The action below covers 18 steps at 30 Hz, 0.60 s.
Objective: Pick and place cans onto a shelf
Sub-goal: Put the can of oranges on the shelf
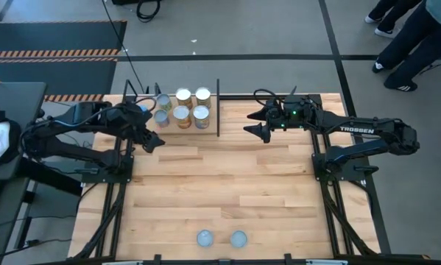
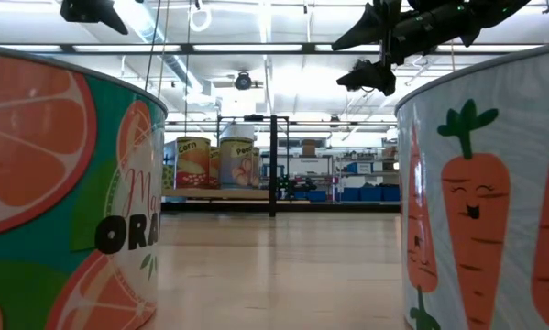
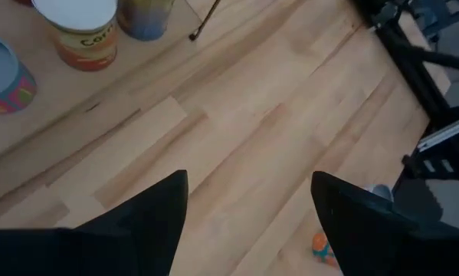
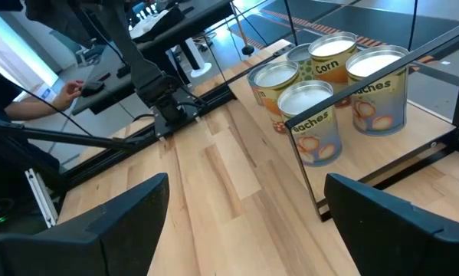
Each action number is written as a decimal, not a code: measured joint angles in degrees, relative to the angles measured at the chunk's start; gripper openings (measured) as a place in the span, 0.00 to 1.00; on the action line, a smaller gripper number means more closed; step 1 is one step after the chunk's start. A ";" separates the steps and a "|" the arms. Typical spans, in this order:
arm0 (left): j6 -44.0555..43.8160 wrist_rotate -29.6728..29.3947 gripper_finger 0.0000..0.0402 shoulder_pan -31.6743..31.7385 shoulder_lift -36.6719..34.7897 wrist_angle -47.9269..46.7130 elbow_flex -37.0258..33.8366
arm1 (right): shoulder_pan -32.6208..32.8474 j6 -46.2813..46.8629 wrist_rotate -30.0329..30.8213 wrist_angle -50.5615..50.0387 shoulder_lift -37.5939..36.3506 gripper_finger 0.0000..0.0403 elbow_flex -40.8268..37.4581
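Note:
Six cans (image 1: 182,107) stand upright in two rows on the shelf (image 1: 219,110) at the table's far edge; the right wrist view shows their white tops and the labels of the corn and peaches cans (image 4: 321,80). Two more cans (image 1: 205,238) (image 1: 238,238) stand at the near edge, large in the low view as the orange can (image 2: 63,183) and the carrot can (image 2: 494,183). My left gripper (image 1: 155,141) (image 3: 248,215) hangs open, tipped down over bare wood just nearer than the shelf's left part. My right gripper (image 1: 251,125) (image 4: 244,207) is open in the air right of the shelf, pointing at it.
The shelf's black upright rods (image 4: 367,84) stand between my right gripper and the cans. Bare tabletop (image 1: 220,184) lies between the shelf and the two near cans. The arms' black frames (image 1: 110,169) (image 1: 338,169) flank the table. People stand beyond the far right corner (image 1: 411,44).

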 joint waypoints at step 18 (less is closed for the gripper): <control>-9.37 -6.62 0.70 -14.06 -0.04 -3.58 -1.41 | 0.00 0.00 0.00 0.02 0.00 0.89 0.02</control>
